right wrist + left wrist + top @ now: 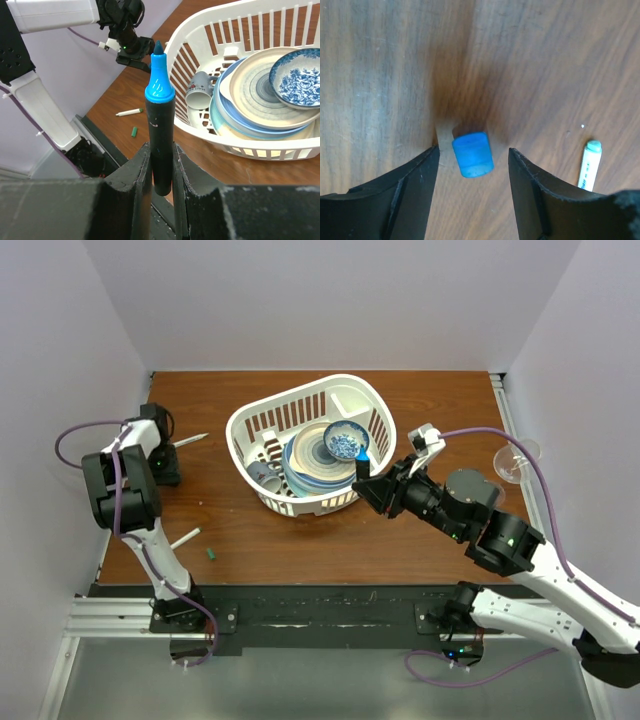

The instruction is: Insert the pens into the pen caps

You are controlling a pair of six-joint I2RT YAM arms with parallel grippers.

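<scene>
The left gripper points down at the table, at 9 o'clock from the basket, and its 2 fingers stand apart. Between them a blue cap lies on the wood, with a small gap to each finger, so nothing is held there. A white pen with a pale green tip lies near, at 3 o'clock from the cap in the left wrist view. The right gripper is at 4 o'clock from the basket, just beside its rim, and its jaws are clamped on the black body of the marker. The marker stands upright in the grip, with the bright blue end on top and its pointed tip bare. A second white pen lies on the table at 8 o'clock from the basket, well apart from it. The green cap lies near this pen, at 4 o'clock from it, not touching. Inside the basket there are stacked plates, a blue patterned bowl on them and a mug lying on its side at 9 o'clock from the plates.
</scene>
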